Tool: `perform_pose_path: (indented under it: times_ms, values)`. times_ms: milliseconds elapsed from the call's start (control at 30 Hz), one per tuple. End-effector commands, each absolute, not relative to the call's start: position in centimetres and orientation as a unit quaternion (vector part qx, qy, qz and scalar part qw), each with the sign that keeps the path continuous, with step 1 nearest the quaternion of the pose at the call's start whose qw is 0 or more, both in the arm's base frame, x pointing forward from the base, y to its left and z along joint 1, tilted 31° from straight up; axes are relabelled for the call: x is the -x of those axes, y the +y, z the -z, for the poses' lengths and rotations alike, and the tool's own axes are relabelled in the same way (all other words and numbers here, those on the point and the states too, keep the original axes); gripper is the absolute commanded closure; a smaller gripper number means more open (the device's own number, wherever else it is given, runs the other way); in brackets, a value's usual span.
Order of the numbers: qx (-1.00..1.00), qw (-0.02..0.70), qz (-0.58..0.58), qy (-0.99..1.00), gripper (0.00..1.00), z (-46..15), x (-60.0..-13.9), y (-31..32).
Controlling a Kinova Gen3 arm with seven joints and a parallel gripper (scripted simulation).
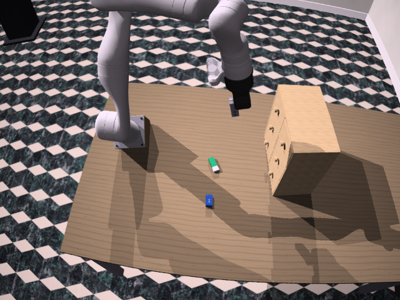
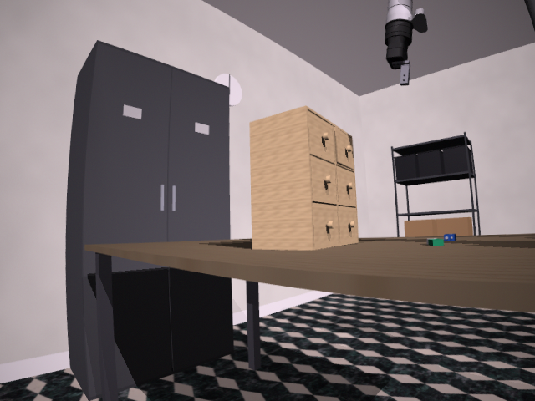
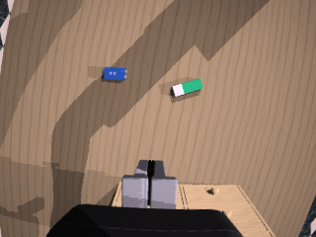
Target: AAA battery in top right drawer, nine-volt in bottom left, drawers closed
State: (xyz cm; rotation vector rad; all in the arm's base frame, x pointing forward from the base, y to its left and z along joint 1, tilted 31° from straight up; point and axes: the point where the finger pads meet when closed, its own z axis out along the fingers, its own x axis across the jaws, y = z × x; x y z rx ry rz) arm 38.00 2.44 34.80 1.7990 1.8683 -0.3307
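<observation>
Batteries lie on the surface in front of the chest (image 1: 303, 119): the green-and-white AAA (image 1: 214, 165) nearer it, the blue nine-volt (image 1: 209, 200) farther out, well apart from each other. All six drawers sit pushed in. High above the surface before the chest's front, the fingers are pressed together, holding nothing.

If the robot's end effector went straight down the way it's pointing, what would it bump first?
Probably the bare table. The shut end effector points down, high above the wood, beside the chest, well away from both batteries.
</observation>
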Motion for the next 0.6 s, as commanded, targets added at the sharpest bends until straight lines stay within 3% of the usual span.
perform_pose_path:
  times_ms: [0, 567]
  values:
    - [-0.668, 0.256, 0.127, 0.687, 1.0, -35.1, -38.1, 2.3]
    - [-0.681, 0.22, 0.164, 0.679, 1.0, -36.2, -37.2, 2.9]
